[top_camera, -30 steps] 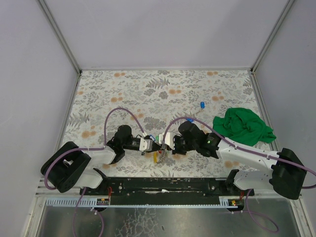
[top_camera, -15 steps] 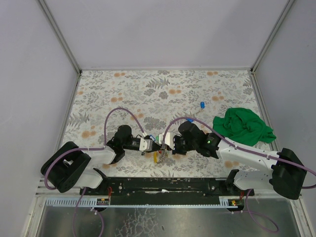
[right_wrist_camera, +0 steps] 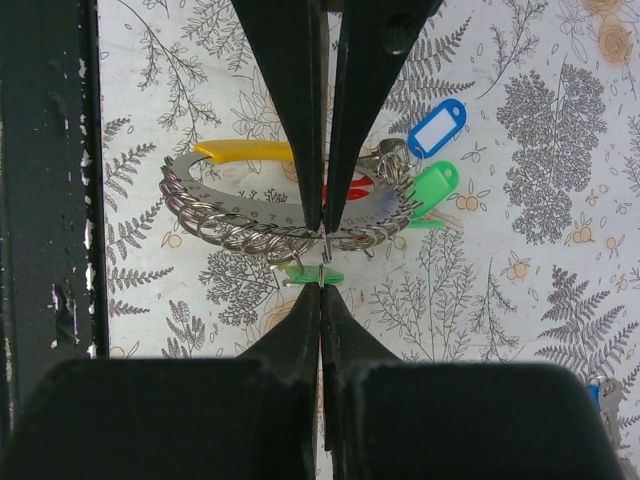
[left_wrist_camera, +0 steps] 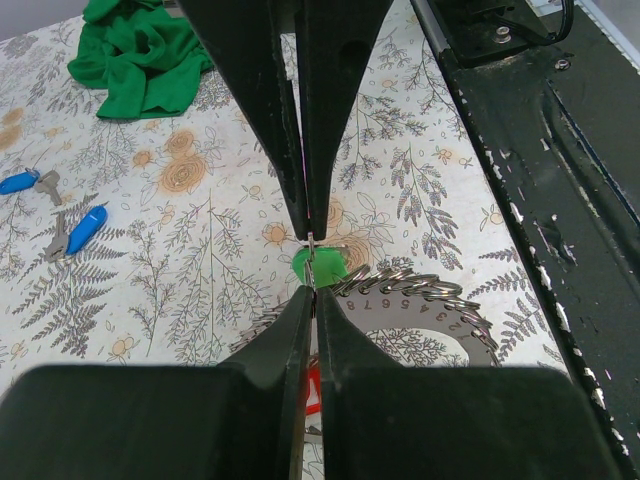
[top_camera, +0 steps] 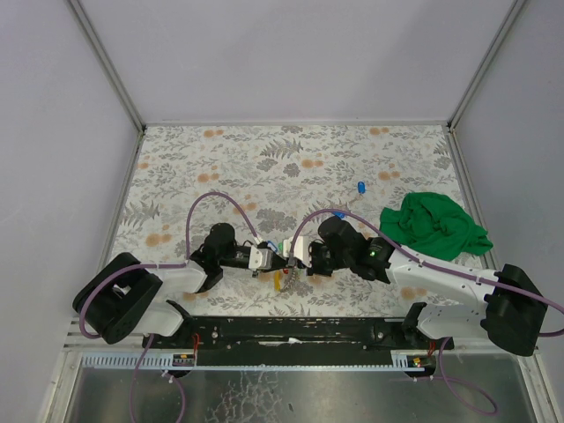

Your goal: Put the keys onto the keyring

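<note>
Near the worktop's [top_camera: 220, 150] front edge, nothing has moved in a second: left fingers [left_wrist_camera: 255, 90] and right fingers [right_wrist_camera: 285, 90] stay pressed together at the keyring [right_wrist_camera: 240, 212], possibly nipping a small ring, too fine to tell; blue-tagged keys [left_wrist_camera: 85, 225] lie loose, threading apparently stalled.

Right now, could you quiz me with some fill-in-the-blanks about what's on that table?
1. The cloth is ___.
2. The left gripper and the right gripper are both ___.
3. The key lying farthest out has a ___ tag.
Missing words: green; shut; blue.
</note>
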